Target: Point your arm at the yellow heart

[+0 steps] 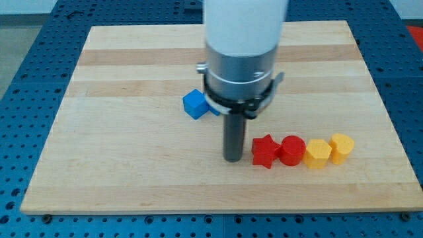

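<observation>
Closest to you is the front edge of the wooden board (198, 201), sitting on a blue pegboard table (26, 39). Going left to right: a blue cube (194, 104), with a second blue piece (213, 109) beside it mostly hidden behind the arm's collar, so its shape is anyone's guess. Then my tip (232, 158), planted just left of the red star (265, 151), maybe touching it, hard to tell. After that a red cylinder (293, 149), a yellow block (318, 153) that looks hexagonal, and the yellow heart (342, 147) at the view's right end, well away from my tip. There are no jaws here, just a rod. The arm's top is cut off.
</observation>
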